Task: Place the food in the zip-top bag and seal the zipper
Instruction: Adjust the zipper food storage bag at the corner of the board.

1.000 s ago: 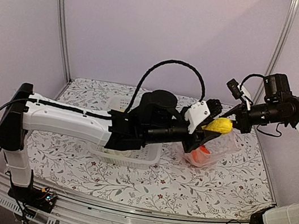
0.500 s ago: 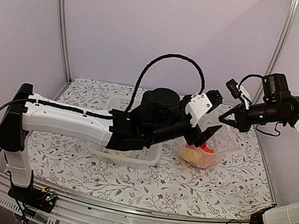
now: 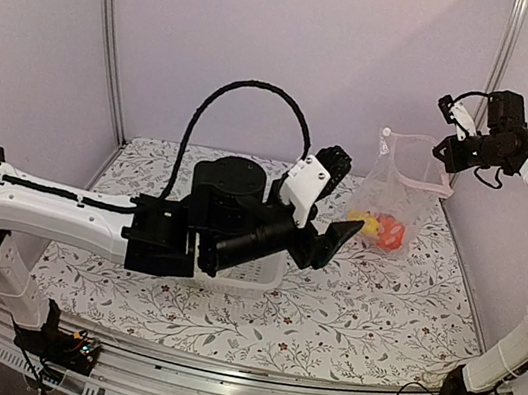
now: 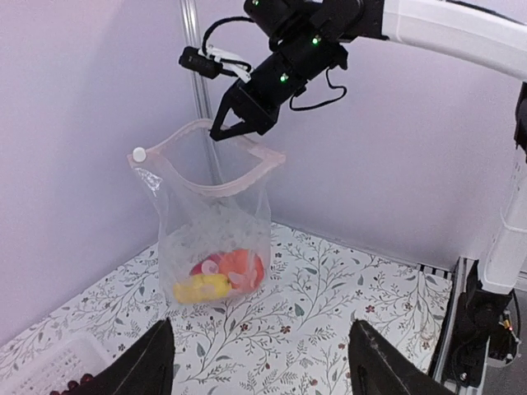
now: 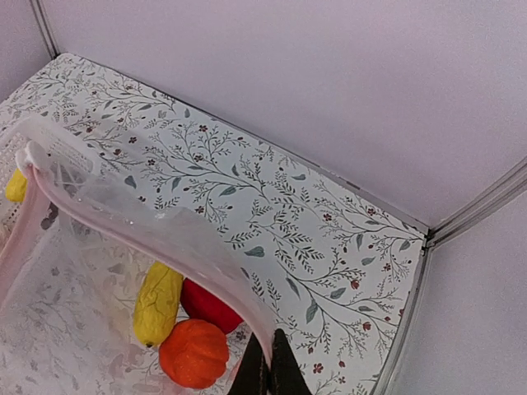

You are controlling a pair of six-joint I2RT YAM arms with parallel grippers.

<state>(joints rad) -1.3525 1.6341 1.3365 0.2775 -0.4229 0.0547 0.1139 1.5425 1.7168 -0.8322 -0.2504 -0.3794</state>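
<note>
While the right gripper [image 3: 450, 160] squeezes tight on the pink zipper [image 5: 165, 237], the clear zip-top bag [image 3: 393, 184] hangs from it with its mouth wide open. A yellow piece [image 5: 158, 303], a red one [image 5: 210, 306] and an orange one [image 5: 194, 352] lie at its bottom. The left gripper [image 3: 337, 200] is spread wide, holding nothing, beside the white basket [image 3: 256, 272].

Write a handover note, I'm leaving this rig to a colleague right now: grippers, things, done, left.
Right gripper: shut on the zipper, holding the zip-top bag up, mouth open.
Left gripper: open, empty, facing the bag.
Done: a yellow piece, a red one and an orange one are in the bag.
Basket: dark pieces and a yellow one show at its edge; the rest is out of view.
Left: bag the remaining food, then press the zipper shut.
</note>
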